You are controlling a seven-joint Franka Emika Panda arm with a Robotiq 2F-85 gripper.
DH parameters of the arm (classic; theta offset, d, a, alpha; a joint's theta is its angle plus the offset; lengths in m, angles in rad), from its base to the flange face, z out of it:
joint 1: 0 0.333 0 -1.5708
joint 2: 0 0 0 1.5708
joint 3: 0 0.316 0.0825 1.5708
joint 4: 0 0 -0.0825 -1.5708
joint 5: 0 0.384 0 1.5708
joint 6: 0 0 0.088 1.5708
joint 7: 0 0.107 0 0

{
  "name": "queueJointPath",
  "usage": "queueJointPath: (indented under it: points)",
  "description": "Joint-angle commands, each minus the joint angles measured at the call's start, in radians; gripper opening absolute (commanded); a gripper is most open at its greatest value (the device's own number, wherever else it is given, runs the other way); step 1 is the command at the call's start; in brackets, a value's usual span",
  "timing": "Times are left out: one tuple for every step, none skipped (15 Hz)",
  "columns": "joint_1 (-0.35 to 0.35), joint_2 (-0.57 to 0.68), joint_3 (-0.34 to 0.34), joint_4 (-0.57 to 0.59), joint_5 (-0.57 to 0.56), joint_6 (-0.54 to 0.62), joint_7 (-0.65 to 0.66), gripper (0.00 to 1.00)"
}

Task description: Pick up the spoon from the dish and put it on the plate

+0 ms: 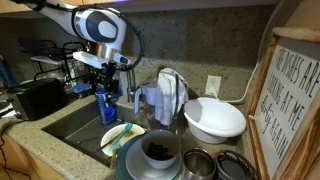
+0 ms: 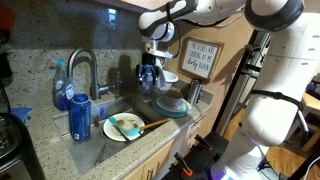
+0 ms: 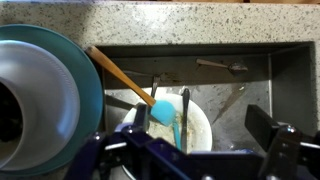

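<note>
**While the claw (image 3: pixel 185 142) hangs released, the spoon (image 3: pixel 185 108) lies plated**

Though small in the wrist view, the spoon seems to lie on the cream plate (image 3: pixel 203 122) at lower centre, just beside a blue-headed spatula (image 3: pixel 160 108). It is not in the white dish (image 1: pixel 215 128) at right in an exterior view. The claw hovers above, jaws spread wide, holding nothing. Likely light, stiff and slick, the spoon is best pinched across its thin handle.

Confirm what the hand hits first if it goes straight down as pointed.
Likely the small plate in the sink, or the spatula and spoon lying on it. Height above it is unclear.
</note>
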Motion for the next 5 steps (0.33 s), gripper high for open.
queueJointPath:
  points:
    - [0.001, -0.059, 0.003, -0.057, -0.028, 0.032, -0.025, 1.0]
    - [-0.001, -0.008, 0.002, -0.003, -0.008, -0.002, -0.001, 1.0]
    - [0.0, -0.014, 0.002, -0.008, -0.011, -0.001, -0.001, 1.0]
    - [0.0, -0.019, 0.003, -0.012, -0.012, -0.001, -0.001, 1.0]
    - [0.001, -0.022, 0.003, -0.014, -0.013, 0.0, -0.001, 1.0]
